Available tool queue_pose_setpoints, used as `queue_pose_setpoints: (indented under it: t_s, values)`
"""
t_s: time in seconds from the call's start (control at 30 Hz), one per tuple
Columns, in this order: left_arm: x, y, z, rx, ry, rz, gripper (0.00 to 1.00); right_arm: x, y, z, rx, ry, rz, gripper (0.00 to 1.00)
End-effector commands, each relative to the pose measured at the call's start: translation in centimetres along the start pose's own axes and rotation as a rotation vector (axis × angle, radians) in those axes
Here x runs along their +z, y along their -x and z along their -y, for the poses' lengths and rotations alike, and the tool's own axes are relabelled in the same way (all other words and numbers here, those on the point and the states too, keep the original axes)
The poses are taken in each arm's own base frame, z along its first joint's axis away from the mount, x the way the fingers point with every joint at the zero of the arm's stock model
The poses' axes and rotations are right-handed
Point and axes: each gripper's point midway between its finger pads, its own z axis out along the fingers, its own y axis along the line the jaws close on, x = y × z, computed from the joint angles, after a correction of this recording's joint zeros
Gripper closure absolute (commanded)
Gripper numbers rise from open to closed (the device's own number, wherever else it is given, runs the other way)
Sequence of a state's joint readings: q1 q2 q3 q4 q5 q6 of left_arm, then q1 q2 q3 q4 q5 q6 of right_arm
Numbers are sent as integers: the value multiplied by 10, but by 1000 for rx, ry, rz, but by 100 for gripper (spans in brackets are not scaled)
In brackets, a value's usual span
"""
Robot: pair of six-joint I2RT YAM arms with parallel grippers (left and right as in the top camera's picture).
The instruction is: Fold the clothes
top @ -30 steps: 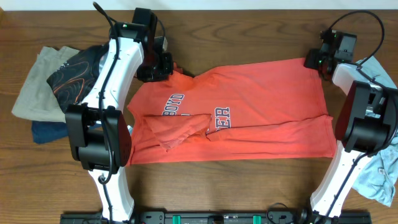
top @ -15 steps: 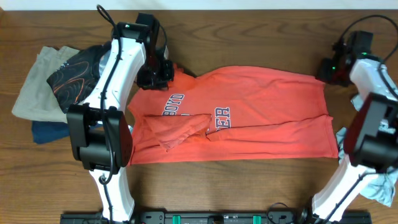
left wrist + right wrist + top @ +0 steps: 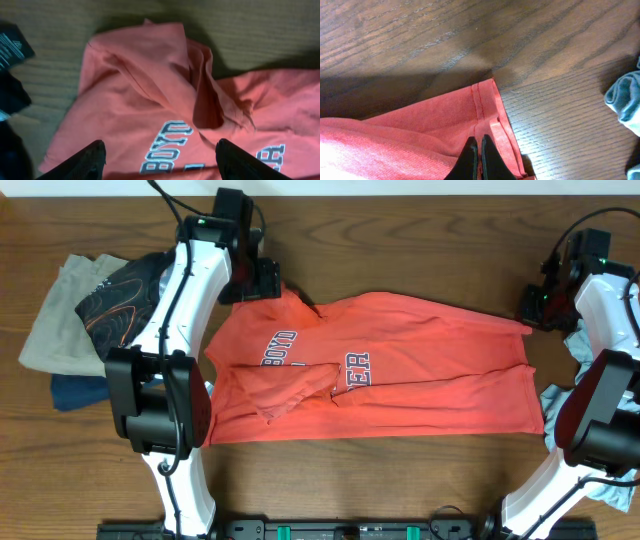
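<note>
The shirt (image 3: 400,370) lies spread on the tabletop (image 3: 400,240), long axis running arm to arm. At its hem corner the right arm (image 3: 600,290) pinches it in shut jaws; over its collar end the left arm (image 3: 190,290) hangs nearer, jaws wide, empty

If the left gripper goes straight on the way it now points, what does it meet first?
Probably the coral-red fabric T-shirt, at its bunched fold above the lettering. The left gripper, jaws open, points at it; depth is unclear.
</note>
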State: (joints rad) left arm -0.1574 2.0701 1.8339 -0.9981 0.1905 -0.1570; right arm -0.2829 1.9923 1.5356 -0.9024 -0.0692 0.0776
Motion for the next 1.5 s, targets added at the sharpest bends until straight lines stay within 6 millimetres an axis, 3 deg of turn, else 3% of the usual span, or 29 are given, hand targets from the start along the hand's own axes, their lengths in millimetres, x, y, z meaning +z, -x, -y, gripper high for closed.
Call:
queue_pose_setpoints:
  t_s: [0.0, 0.43, 0.5, 0.53, 0.57, 0.6, 0.63, 0.83, 0.93, 1.07, 1.2, 1.23, 1.27, 1.3, 1.37, 1.47]
  values:
    - [7, 1, -2, -1, 10, -5, 28, 1, -2, 4, 6, -17, -8, 99]
    - [56, -22, 41, 60, -129, -118, 27, 1, -3, -1, -4, -15, -12, 99]
    - [63, -23, 46, 75, -132, -120, 41, 1, -3, -1, -4, -15, -12, 99]
    - [66, -22, 48, 93, -134, -114, 53, 1, -3, -1, -4, -15, -12, 99]
    - [68, -20, 50, 117, -138, -103, 78, 1, -3, 0, -4, -16, -12, 99]
    - [68, -16, 52, 138, -143, -86, 90, 1, -3, 0, -4, -16, -12, 99]
    - [68, -12, 53, 145, -147, -70, 94, 1, -3, 0, -4, -16, -13, 99]
    - [29, 18, 41, 103, -152, 30, 94, 1, -4, 1, -3, -18, -15, 99]
    - [2, 14, 28, 13, -144, 25, 94, 1, -4, 3, 0, -22, -16, 99]
    - [-31, -34, 16, -143, -100, -134, 94, 0, -6, 11, 9, -50, -26, 99]
    - [-49, -101, 21, -155, -25, -381, 93, 0, -9, 20, 17, -85, -37, 99]
    - [-50, -107, 23, -146, -19, -404, 92, -1, -10, 21, 19, -87, -39, 99]
    - [-49, -115, 27, -122, -14, -431, 88, -1, -10, 22, 22, -87, -43, 99]
    - [-49, -122, 30, -91, -11, -454, 78, -1, -11, 23, 23, -88, -45, 99]
    - [-48, -126, 30, -56, 19, -459, 47, -1, -12, 23, 25, -88, -49, 99]
    - [-44, -115, 17, -23, 109, -399, 38, -1, -12, 23, 24, -88, -51, 99]
